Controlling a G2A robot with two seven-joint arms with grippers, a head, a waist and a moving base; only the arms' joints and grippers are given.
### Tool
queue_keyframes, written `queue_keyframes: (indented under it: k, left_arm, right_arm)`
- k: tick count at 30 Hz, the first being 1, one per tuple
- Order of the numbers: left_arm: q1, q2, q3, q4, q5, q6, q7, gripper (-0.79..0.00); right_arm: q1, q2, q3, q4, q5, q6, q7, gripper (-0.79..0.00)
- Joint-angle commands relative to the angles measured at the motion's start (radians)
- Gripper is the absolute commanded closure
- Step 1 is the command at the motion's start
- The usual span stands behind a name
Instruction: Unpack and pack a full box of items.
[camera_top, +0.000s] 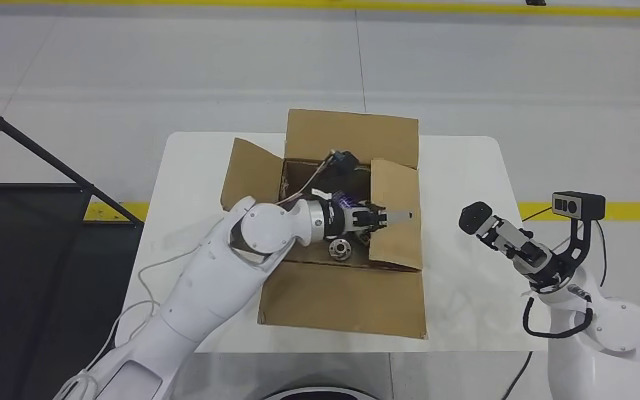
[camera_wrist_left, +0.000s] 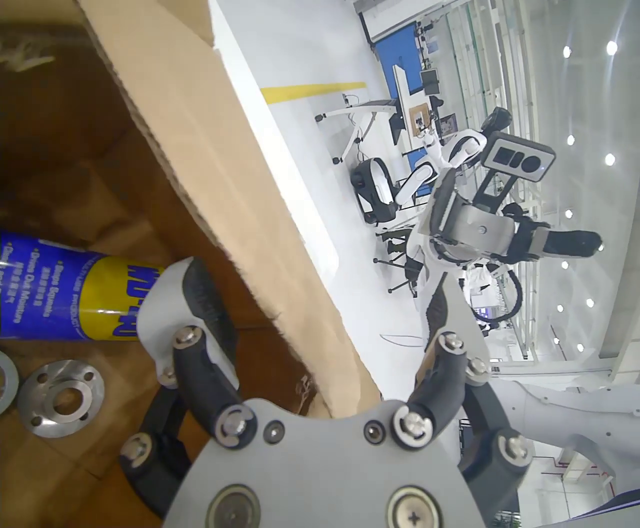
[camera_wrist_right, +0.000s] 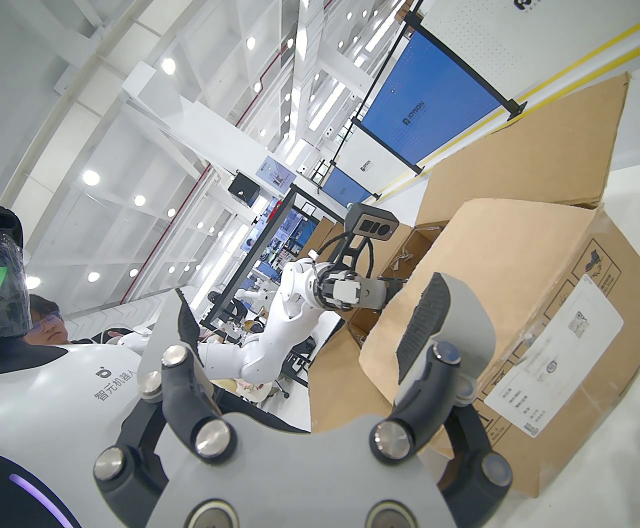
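An open cardboard box stands in the middle of the white table. My left gripper is open at the box's right flap. In the left wrist view that flap runs between the left gripper's fingers, one finger inside the box and one outside. On the box floor lie a blue and yellow spray can and a round metal flange. My right gripper hangs open and empty above the table, to the right of the box.
My left wrist camera with its cable is above the back of the box. A metal flange lies near the box's front. The front flap lies flat on the table. The left flap stands outward.
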Motion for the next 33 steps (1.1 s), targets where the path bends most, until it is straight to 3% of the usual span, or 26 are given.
queue_keyframes:
  k: [1, 12, 25, 33]
  left_arm:
    - [-0.005, -0.001, 0.002, -0.025, 0.006, 0.006, 0.001, -0.785]
    - [-0.102, -0.036, 0.08, -0.025, -0.008, 0.018, 0.032, -0.785]
    - [-0.224, -0.119, 0.23, 0.143, -0.068, -0.016, 0.136, -0.785]
    - [-0.271, -0.175, 0.315, 0.262, -0.097, -0.039, 0.151, -0.785]
  right_arm:
    - [0.0, 0.0, 0.0, 0.0, 0.0, 0.0, 0.0, -0.785]
    - [-0.063, 0.013, 0.066, -0.037, 0.034, -0.027, -0.074, -0.785]
    - [-0.139, 0.03, 0.182, -0.015, 0.093, -0.081, -0.12, -0.785]
    - [-0.174, 0.035, 0.206, 0.008, 0.041, -0.08, -0.196, -0.785]
